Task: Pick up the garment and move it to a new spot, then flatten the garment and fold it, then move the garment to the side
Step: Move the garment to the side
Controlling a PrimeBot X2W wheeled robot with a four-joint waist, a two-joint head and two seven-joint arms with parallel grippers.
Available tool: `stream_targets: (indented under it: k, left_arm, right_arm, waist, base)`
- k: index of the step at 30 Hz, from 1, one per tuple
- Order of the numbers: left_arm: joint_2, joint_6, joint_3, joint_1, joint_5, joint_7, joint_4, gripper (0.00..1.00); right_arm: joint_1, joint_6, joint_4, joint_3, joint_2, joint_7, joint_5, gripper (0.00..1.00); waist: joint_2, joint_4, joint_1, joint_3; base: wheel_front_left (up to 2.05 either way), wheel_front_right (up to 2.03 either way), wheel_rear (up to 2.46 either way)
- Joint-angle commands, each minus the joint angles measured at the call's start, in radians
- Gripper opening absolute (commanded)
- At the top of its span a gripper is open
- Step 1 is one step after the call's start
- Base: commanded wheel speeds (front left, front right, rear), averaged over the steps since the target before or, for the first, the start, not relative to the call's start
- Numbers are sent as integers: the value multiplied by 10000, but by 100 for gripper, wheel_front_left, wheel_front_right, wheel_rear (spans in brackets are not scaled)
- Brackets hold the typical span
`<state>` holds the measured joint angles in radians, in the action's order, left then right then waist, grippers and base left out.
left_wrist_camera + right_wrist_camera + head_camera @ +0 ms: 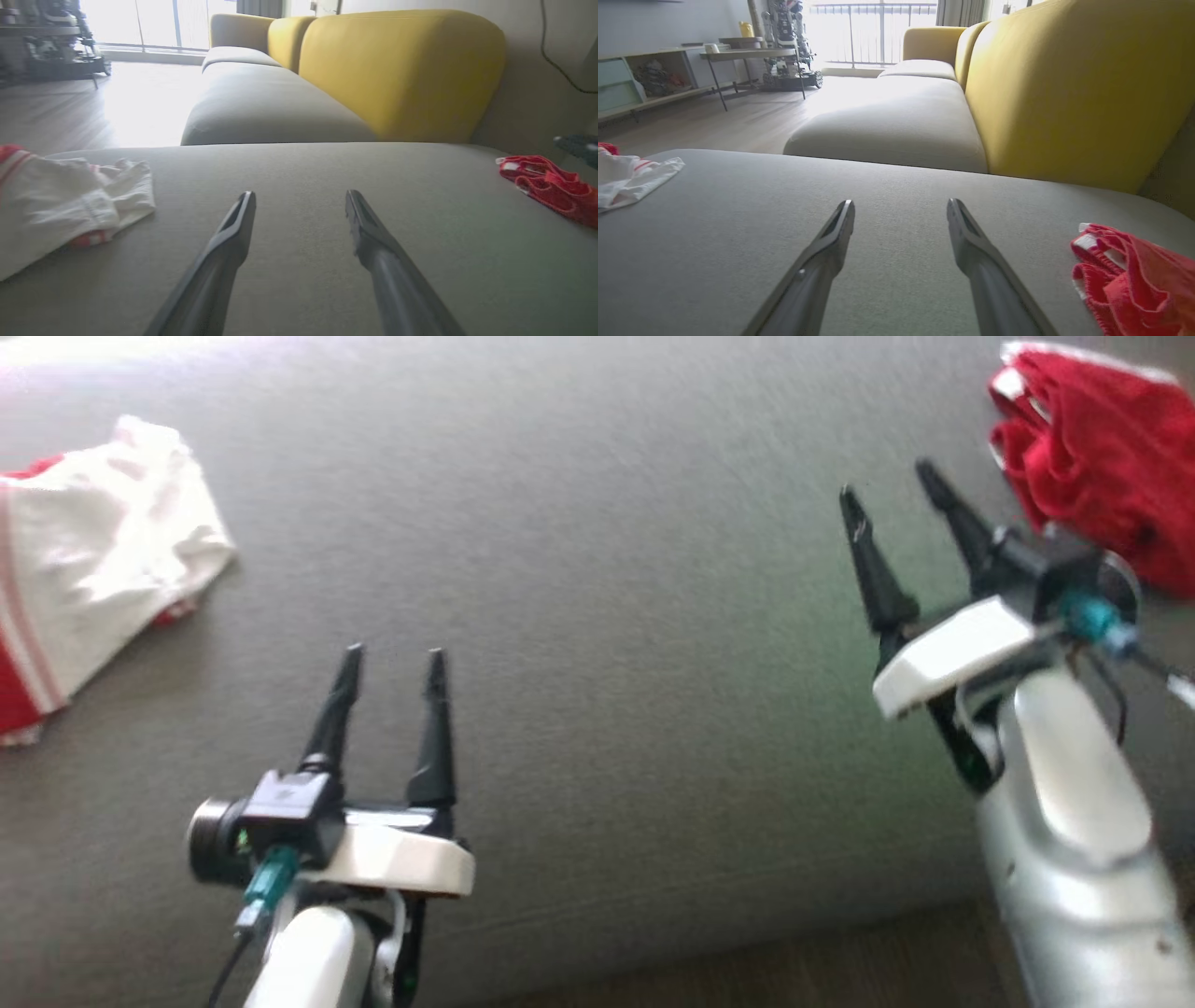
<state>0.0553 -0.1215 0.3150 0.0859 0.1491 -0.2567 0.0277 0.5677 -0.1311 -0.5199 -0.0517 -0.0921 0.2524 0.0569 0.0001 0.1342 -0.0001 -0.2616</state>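
A crumpled red garment (1102, 457) with white trim lies on the grey seat cushion (597, 523) at the far right. My right gripper (892, 485) stands open just left of it, apart from the cloth, with nothing between its fingers. In the right wrist view the red garment (1125, 270) sits at the lower right, beside the open right gripper (900, 207). My left gripper (392, 658) is open and empty over the cushion's near left part. The left wrist view shows the left gripper (299, 198) over bare cushion and the red garment (551, 186) at the far right.
A white garment (103, 551) with red stripes lies loosely folded at the cushion's left end (60, 205) (626, 177). Yellow backrests (402, 70) rise behind the seat. The cushion's front edge and wooden floor (840, 971) run along the bottom. A table and shelves (738, 56) stand across the room.
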Motion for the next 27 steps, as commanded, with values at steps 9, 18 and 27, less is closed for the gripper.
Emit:
stream_targets:
  k: [9, 18, 27]
  left_arm:
    - [-47, -636, -780, -745, 1059, -51, -620, 100]
    - [-49, -530, -902, -1547, 1135, -51, -726, 100]
    - [-50, -204, -1100, -2101, 681, -51, -572, 100]
  right_arm:
    - [-2222, 4, 2435, -202, 406, 92, 233, 100]
    - [-4685, 4, 3897, -4, 417, 92, 621, 100]
    - [-6078, 4, 4026, 153, 418, 93, 806, 100]
  waist:
    - [-1, -1219, 1, 1488]
    - [-1, -1403, 1, 2648]
    - [-1, -1417, 1, 3106]
  base:
    - [0, 0, 0]
    - [0, 0, 0]
    - [0, 0, 0]
